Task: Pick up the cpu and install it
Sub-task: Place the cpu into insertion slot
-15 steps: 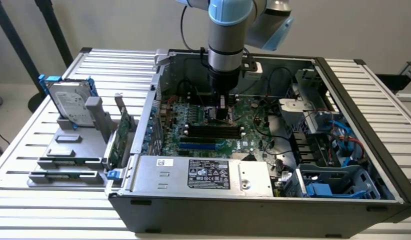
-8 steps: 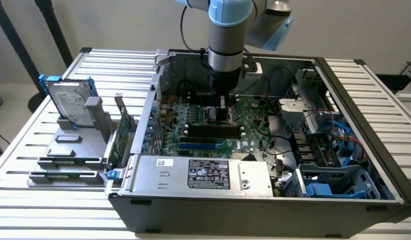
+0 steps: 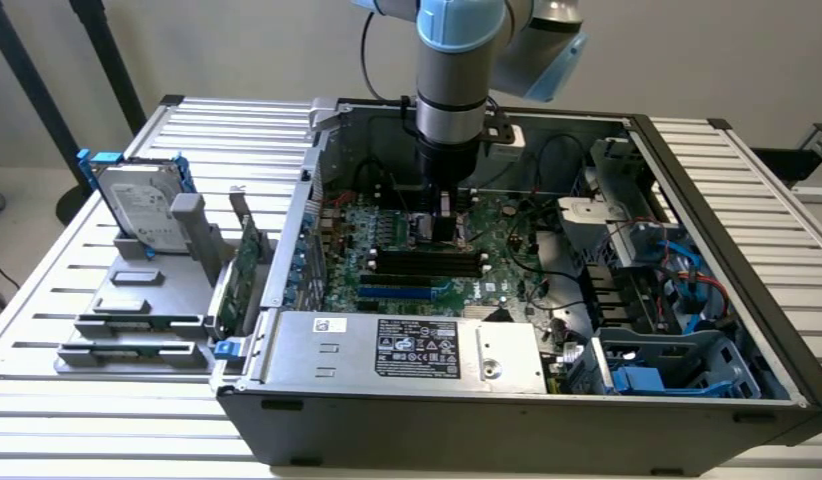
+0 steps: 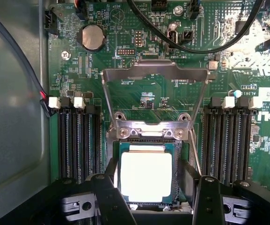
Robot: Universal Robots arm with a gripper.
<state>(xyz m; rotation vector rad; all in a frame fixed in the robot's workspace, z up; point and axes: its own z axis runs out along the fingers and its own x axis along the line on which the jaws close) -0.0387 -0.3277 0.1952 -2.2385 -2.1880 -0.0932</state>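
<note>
The robot's black two-fingered pincer hung low inside the open grey computer case, its fingers spread apart on either side of the cpu and gripping it. The small square chip with the shiny silver top lay flat in its socket, squarely between the fingers, which suggested it was already seated. Just beyond it the hinged silver metal load plate stood tipped up and open, leaving the socket free from above. Rows of black memory slots flanked the socket on the green motherboard. In the exterior view the grey-and-blue arm reached straight down into the case. Towards that view's left, a large silver hard drive with blue brackets stood upright in a grey holder on the slatted metal tabletop, well apart from the work.
</note>
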